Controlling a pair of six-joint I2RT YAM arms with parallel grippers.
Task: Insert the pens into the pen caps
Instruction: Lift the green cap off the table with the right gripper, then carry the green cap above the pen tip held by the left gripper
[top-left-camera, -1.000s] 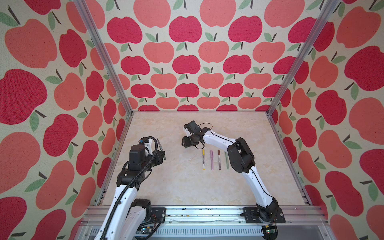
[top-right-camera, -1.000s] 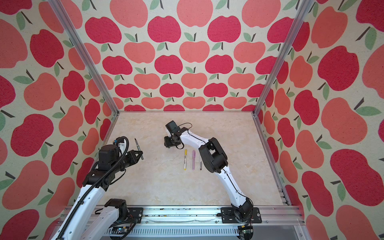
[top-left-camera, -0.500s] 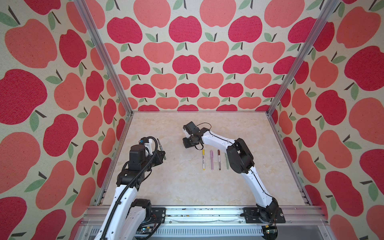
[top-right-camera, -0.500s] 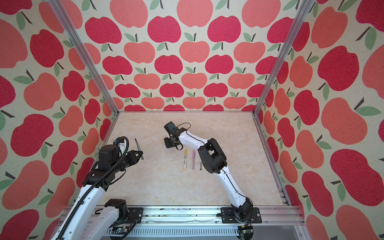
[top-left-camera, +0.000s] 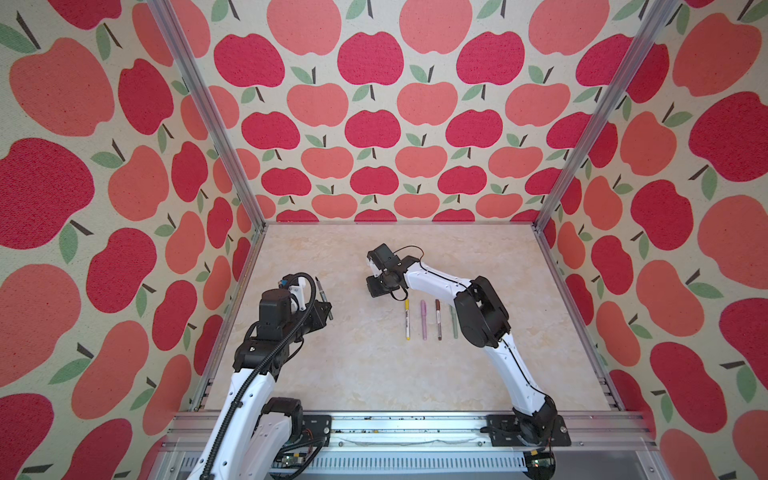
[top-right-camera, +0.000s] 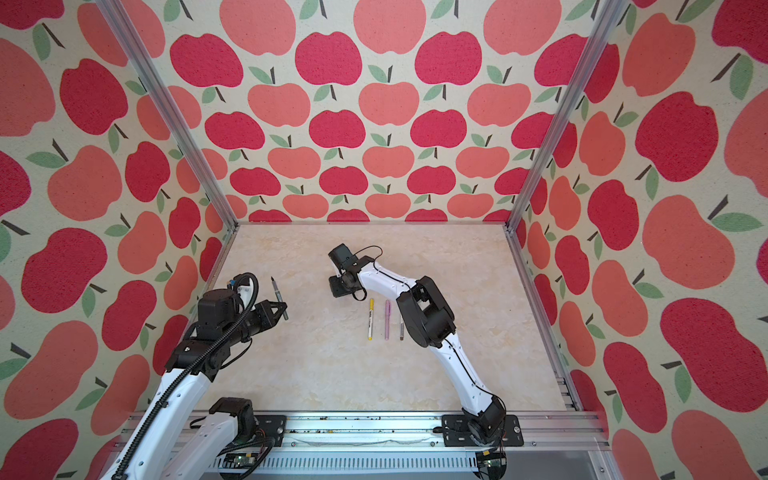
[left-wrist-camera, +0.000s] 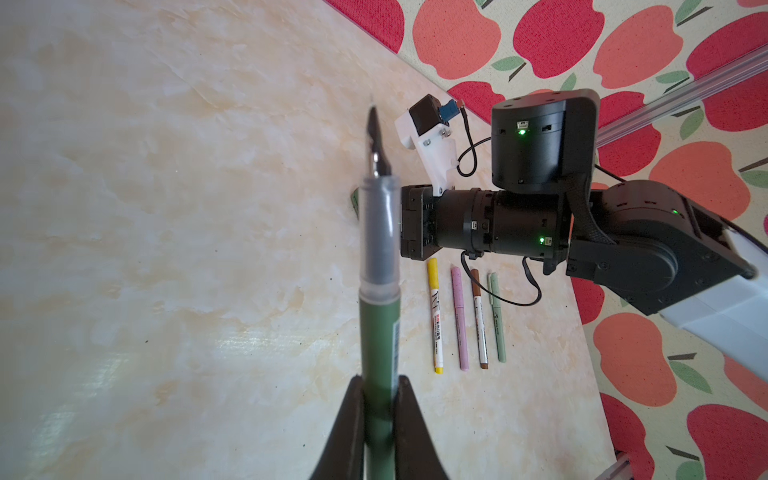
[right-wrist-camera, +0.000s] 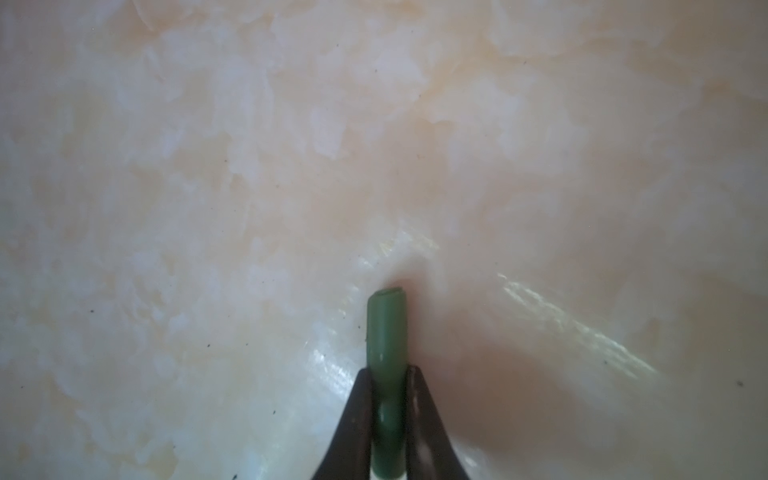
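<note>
Gripping the dark green pen (left-wrist-camera: 379, 324) low on its barrel, the left gripper (left-wrist-camera: 379, 382) is clenched on it, one dark finger on each side. The pen is bare of its cap: a clear grey section and the fine dark tip stick out beyond the fingers. In both top views the left gripper (top-left-camera: 326, 311) (top-right-camera: 280, 309) holds this pen (top-left-camera: 322, 297) (top-right-camera: 279, 299) above the left side of the table (top-left-camera: 353, 374), with the tip pointing towards the back wall.

The right gripper (right-wrist-camera: 389, 372) is clamped on the dark green cap (right-wrist-camera: 386, 328), which projects beyond the fingertips towards the marbled surface. The wrist picture is soft there, so I cannot tell whether the cap's far end touches the table or hangs just above it. In a top view the right gripper (top-left-camera: 376, 286) points downward near the middle of the table, well apart from the left one.

Four more pens lie flat in a row just beside the right gripper, on the side nearer the robot's base. They are parallel and close together without touching: the yellow pen (top-left-camera: 407, 319) (left-wrist-camera: 435, 316), the lilac-pink pen (top-left-camera: 423, 320) (left-wrist-camera: 459, 320), the brown pen (top-left-camera: 438, 319) (left-wrist-camera: 479, 320) and the sage green pen (top-left-camera: 453, 322) (left-wrist-camera: 497, 318). Each has its cap on the end towards the right gripper. The right arm's elbow reaches over the sage green pen and hides part of it from above.
</note>
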